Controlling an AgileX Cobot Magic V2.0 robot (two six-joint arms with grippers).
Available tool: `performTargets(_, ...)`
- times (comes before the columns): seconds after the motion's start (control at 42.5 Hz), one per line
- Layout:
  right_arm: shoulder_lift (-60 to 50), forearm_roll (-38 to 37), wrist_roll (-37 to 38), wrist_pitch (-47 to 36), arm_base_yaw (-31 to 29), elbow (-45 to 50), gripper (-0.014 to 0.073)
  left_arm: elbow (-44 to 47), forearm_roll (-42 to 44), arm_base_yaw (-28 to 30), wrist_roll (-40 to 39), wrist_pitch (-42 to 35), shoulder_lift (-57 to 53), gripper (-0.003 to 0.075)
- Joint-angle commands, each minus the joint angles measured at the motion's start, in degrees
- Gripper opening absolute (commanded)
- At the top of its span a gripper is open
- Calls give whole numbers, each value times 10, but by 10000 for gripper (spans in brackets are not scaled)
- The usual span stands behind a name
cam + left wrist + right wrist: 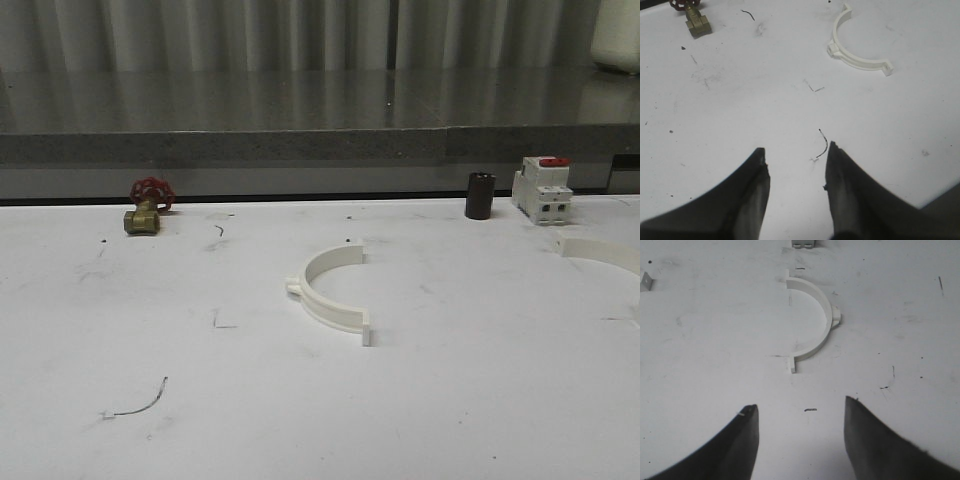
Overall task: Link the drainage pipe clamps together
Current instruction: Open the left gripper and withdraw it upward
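- The bench (120, 400) is a white, scuffed surface carrying everything; a grey ledge runs along its far edge.
- One clamp half (330, 288) lies flat near the bench's middle, its open side turned toward the right edge and its tabbed ends pointing that way. In the left wrist view it sits (856, 46) well ahead of the fingers and off to one side.
- The second clamp half (602, 252) lies at the right edge, partly cut off. In the right wrist view it rests (812, 321) straight ahead of that arm's fingers, so I judge the right arm better lined up on it.
- The white breaker (542, 189) with red top and a dark cylinder (480, 195) stand near the far right corner.
- A brass valve (146, 208) with red handwheel sits toward the far left.
- The left gripper (795, 175) is parted moderately and empty; the right gripper (801, 432) is spread wider, also empty.
- The two halves lie well apart, nothing joined yet.
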Motion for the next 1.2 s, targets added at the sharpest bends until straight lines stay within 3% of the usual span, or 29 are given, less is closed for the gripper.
performTargets(0.0,-2,-4,-4,-28,-2,-19,420,-14,-10,1,0,-37,-7,273)
performTargets(0.518,-2,-4,-4,-34,-2,-21,420,-14,-10,1,0,-39,-7,273)
performTargets(0.636,10,-4,-4,-5,-2,-36,420,-14,-10,1,0,-39,-7,273)
performTargets(0.942,152,-4,-4,100,-45,-133,420,-14,-10,1,0,-40,-7,273)
performTargets(1.178,287,17,-58,115,-91,-212,420,-14,-10,1,0,-40,-7,273)
